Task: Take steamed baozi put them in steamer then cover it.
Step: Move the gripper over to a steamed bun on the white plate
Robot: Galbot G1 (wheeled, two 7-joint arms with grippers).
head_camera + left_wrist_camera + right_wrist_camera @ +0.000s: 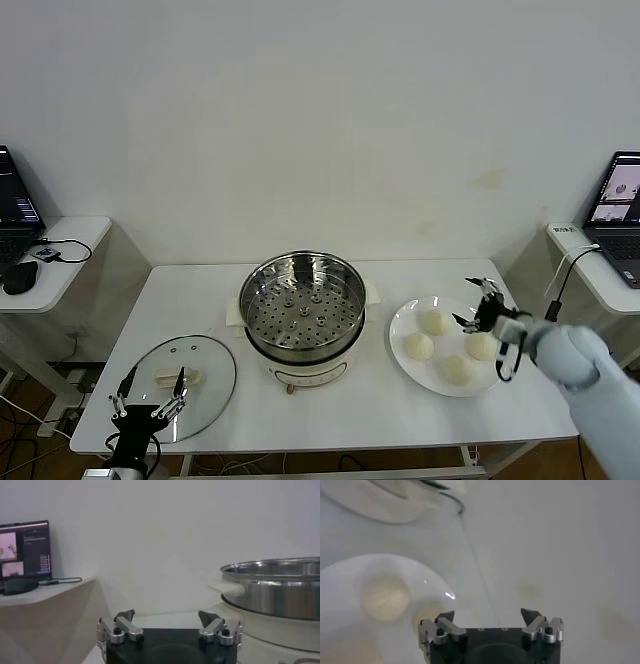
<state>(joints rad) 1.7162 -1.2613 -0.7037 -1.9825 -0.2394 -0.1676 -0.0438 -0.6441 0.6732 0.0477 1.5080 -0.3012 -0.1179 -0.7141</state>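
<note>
The steamer (303, 305), a shiny perforated basket on a white pot base, stands empty mid-table; its rim also shows in the left wrist view (280, 587). Several cream-white baozi (434, 322) lie on a white plate (400, 320) to its right. My right gripper (474, 305) hovers open over the plate's right side, well above one baozi (481, 346); its wrist view shows open jaws (488, 615) holding nothing, with a baozi (385, 597) on the plate (340, 575) beyond. My left gripper (152, 388) (167, 616) is open and empty over the glass lid (205, 360).
The lid with its cream handle (178, 377) lies at the table's front left. Side tables flank the work table: the left one carries a laptop (15, 210) and mouse (18, 277), the right one a laptop (620, 205) with a hanging cable (560, 285).
</note>
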